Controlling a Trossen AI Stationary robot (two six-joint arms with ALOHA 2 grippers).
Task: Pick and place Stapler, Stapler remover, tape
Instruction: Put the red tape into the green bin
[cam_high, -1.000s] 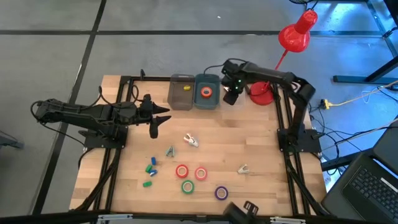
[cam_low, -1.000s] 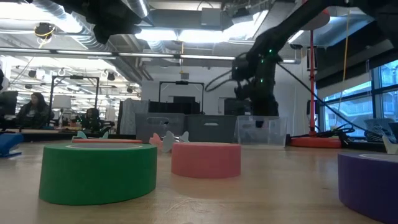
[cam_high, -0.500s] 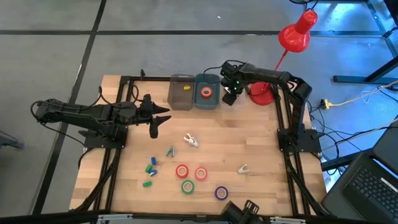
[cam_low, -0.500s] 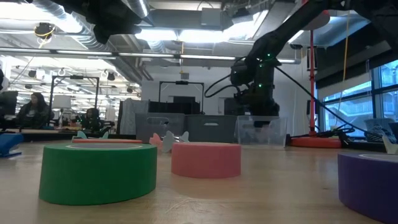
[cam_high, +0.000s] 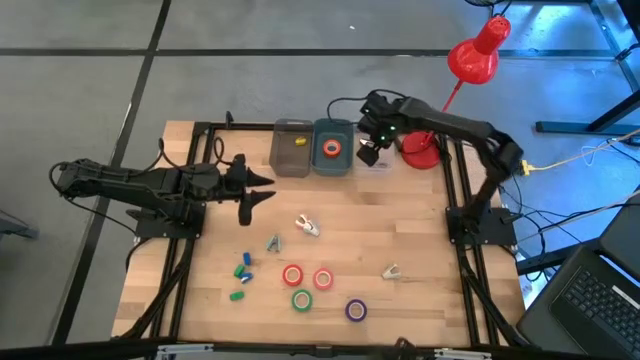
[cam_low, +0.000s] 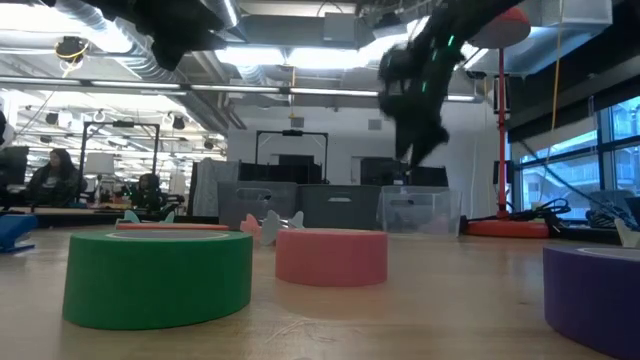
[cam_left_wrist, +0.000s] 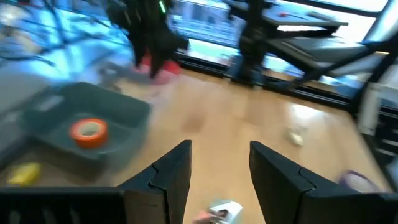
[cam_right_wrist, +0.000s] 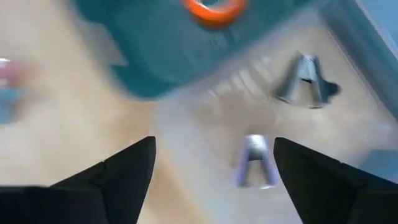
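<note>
My right gripper (cam_high: 367, 152) hangs open above the far bins, next to the teal bin (cam_high: 333, 160) that holds an orange tape roll (cam_high: 331, 149). Its wrist view shows two silver staple removers (cam_right_wrist: 305, 78) (cam_right_wrist: 255, 158) lying below the open fingers (cam_right_wrist: 214, 168). My left gripper (cam_high: 248, 200) waits open over the table's left half. Red (cam_high: 292, 275), pink (cam_high: 323, 279), green (cam_high: 302, 299) and purple (cam_high: 356, 310) tape rolls lie flat near the front edge. Two more staple removers (cam_high: 308, 226) (cam_high: 391, 271) lie on the wood. No stapler can be made out for certain.
A grey bin (cam_high: 291, 158) with a yellow object (cam_high: 298, 141) stands left of the teal bin, and a clear bin (cam_low: 418, 212) to its right. A red lamp base (cam_high: 419, 150) stands behind my right arm. Small blue and green blocks (cam_high: 241, 270) and a teal clip (cam_high: 273, 243) lie front left.
My right gripper has dipped to the clear bin at the far edge and then risen quickly well above it, its arm's elbow swinging toward the table's right. The things on the table have stayed in place.
</note>
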